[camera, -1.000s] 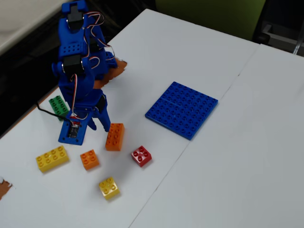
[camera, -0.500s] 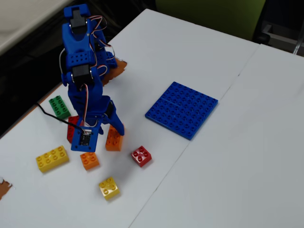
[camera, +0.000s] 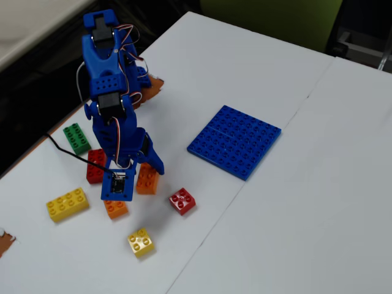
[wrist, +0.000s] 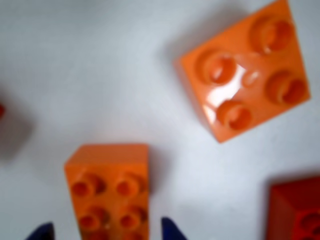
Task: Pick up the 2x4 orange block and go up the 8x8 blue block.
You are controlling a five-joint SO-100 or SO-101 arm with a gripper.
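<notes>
The 2x4 orange block (wrist: 110,192) lies on the white table at the bottom of the wrist view and runs out of the frame. My gripper (wrist: 106,233) is open, and one blue fingertip shows on each side of the block with a gap to it. In the fixed view the gripper (camera: 146,173) hangs low over the same block (camera: 147,181), hiding part of it. The 8x8 blue block (camera: 234,141) lies flat to the right, well apart from the arm.
A square orange brick (camera: 115,209) (wrist: 245,70) lies close by. A long red brick (camera: 96,165) (wrist: 296,210), a small red brick (camera: 182,201), a long yellow brick (camera: 67,204), a small yellow brick (camera: 141,242) and a green brick (camera: 76,138) ring the arm.
The arm has swung toward the right and lowered over the 2x4 orange block, uncovering the long red brick behind it. No brick has moved.
</notes>
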